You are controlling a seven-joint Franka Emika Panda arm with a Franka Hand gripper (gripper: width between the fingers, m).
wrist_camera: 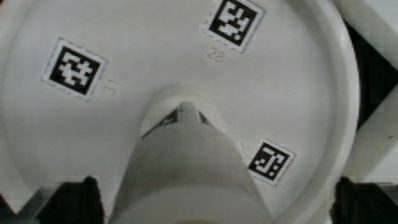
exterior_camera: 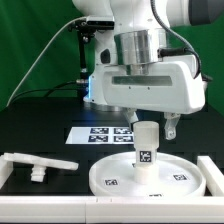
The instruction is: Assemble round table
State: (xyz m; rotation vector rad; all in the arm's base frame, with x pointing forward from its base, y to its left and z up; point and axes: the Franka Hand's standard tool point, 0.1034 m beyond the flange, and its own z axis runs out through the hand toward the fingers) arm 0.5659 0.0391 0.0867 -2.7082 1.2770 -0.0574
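While leg (exterior_camera: 146,150) upright on disc (exterior_camera: 110,178), foot pc (exterior_camera: 40,163) apart.

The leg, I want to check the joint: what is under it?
The leg stands upright on the middle of the round disc. The wrist view shows its end meeting the disc; the joint beneath is covered, so seating cannot be seen.

The round disc (exterior_camera: 185,170) lies flat by the tabletop's near edge, toward the exterior view's right. The leg (exterior_camera: 146,150) stands upright on its centre, and the gripper (exterior_camera: 150,122) hangs directly above it. The marker board (exterior_camera: 108,133) lies behind the disc, toward the far edge. The foot piece (exterior_camera: 38,162) lies well apart, near the tabletop's edge on the exterior view's left.
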